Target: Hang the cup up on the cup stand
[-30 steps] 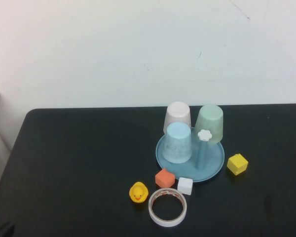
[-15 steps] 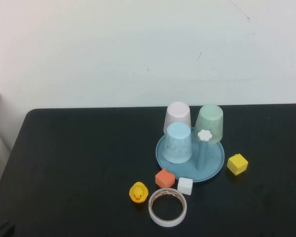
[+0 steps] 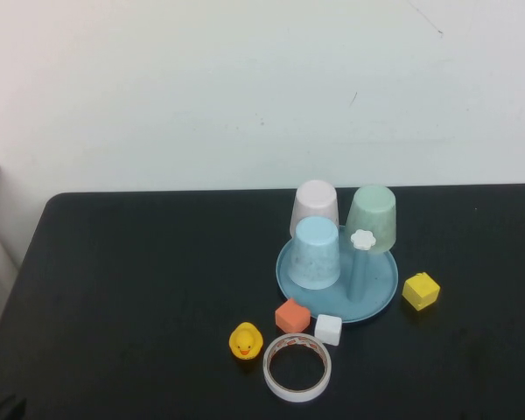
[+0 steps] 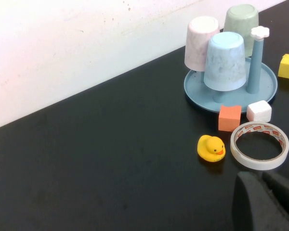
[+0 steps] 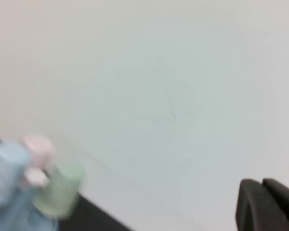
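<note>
— Black worktop [image 3: 140, 280] under a plain white wall [image 3: 201, 87]; where's the cup?

— The cup [image 3: 372, 219] sits upside down on the cup stand [image 3: 381, 297], at its far right side. A light blue cup [image 3: 315, 254] is upside down at the stand's near left, a pink-white cup [image 3: 315, 206] behind that, and a white flower-capped peg [image 3: 362, 240] stands bare just in front of the cup.

— Around the stand?

— An orange block [image 3: 292, 315] and a white block [image 3: 328, 329] sit at its near edge, a tape roll [image 3: 297, 367] and a yellow duck [image 3: 245, 341] nearer still, and a yellow block [image 3: 421, 290] lies to its right.

— And the arms?

— Left gripper [image 4: 265, 202] is raised above the worktop, well apart from the stand. Right gripper [image 5: 267, 204] is raised, facing the wall, apart from the cups. Both pairs of jaws are shut.
</note>
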### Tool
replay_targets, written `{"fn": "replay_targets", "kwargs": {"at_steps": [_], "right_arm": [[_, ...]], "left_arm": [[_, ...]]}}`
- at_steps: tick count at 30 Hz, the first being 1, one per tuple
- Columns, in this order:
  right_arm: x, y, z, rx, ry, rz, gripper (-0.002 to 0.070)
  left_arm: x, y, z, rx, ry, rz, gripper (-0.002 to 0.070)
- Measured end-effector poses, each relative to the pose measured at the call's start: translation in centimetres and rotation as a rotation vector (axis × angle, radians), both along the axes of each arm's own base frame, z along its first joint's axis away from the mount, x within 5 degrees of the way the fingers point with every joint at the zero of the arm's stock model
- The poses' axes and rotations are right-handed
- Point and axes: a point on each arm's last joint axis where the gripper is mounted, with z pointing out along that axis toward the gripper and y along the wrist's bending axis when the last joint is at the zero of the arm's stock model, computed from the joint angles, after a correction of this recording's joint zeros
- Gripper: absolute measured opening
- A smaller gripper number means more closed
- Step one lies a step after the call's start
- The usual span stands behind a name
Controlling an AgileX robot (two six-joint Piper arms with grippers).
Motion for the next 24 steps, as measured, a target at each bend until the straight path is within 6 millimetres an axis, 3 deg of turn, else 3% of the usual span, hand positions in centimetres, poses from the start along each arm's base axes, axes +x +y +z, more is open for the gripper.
{"fn": "replay_targets", "kwargs": {"at_steps": [3, 7, 9, 14, 24], "right_arm": [[0.1, -0.3, -1.7, 0.066, 0.062, -0.042, -0.0001], [-0.2, -0.8, -4.3, 0.363, 0.379, -0.132, -0.0001], [-0.4, -1.2, -5.2, 0.42, 0.48, -0.215, -0.0001], [-1.0, -2.4, -6.2, 0.372, 0.484, -0.363, -0.0001], [-0.8, -2.9, -7.7, 0.272, 0.465, -0.419, -0.0001]], "left_arm": [[0.0, 0.0, 0.0, 0.001, 0.001, 0.001, -0.0001], [0.0, 0.0, -0.1, -0.001, 0.004, 0.002, -0.0001], [0.0, 0.0, -0.1, -0.001, 0.004, 0.002, -0.0001], [0.0, 0.0, -0.1, 0.0, 0.005, 0.003, -0.0001], [0.0, 0.0, -0.1, 0.001, 0.007, 0.004, -0.0001]]}}
